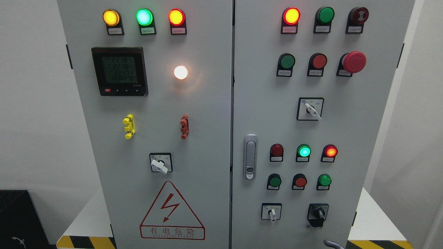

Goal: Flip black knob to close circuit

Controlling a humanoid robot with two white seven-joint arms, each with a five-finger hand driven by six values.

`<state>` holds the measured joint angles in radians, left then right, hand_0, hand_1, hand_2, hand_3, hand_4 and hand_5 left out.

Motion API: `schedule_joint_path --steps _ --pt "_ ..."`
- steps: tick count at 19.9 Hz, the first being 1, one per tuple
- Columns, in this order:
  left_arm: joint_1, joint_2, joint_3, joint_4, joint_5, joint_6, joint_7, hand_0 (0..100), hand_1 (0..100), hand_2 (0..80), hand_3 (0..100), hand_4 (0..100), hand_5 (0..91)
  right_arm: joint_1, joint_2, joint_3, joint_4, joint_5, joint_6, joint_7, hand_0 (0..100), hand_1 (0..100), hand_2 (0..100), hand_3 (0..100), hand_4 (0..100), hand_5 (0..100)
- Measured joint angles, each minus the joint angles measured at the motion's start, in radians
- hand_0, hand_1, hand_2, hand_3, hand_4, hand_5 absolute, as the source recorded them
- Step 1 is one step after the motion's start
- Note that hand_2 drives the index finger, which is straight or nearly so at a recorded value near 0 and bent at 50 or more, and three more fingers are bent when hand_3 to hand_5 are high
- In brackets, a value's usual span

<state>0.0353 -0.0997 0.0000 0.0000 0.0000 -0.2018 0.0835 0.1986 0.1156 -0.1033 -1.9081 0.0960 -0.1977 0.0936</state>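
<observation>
1. A curved grey piece (333, 244) shows at the bottom edge right of centre; whether it belongs to a hand, or is open or closed, cannot be told.
2. The black knob (318, 213) sits low on the right cabinet door (363, 138), its handle pointing roughly down, on a black base.
3. Just left of it is a white selector switch (271, 212).
4. Above these, a green lamp (304, 151) glows.
5. Further up sits a red mushroom button (353, 62).
</observation>
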Motion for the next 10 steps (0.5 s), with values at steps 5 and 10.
schedule_joint_path --steps 5,10 --pt "0.000 0.000 0.000 0.000 0.000 0.000 0.000 0 0 0.0 0 0 0.0 0.033 0.001 0.001 0.024 -0.113 -0.056 0.103 0 8 0 0 0 0" --pt "0.000 0.000 0.000 0.000 0.000 0.000 0.000 0 0 0.0 0 0 0.0 0.052 0.001 0.000 0.052 -0.175 -0.074 0.139 0 6 0 0 0 0"
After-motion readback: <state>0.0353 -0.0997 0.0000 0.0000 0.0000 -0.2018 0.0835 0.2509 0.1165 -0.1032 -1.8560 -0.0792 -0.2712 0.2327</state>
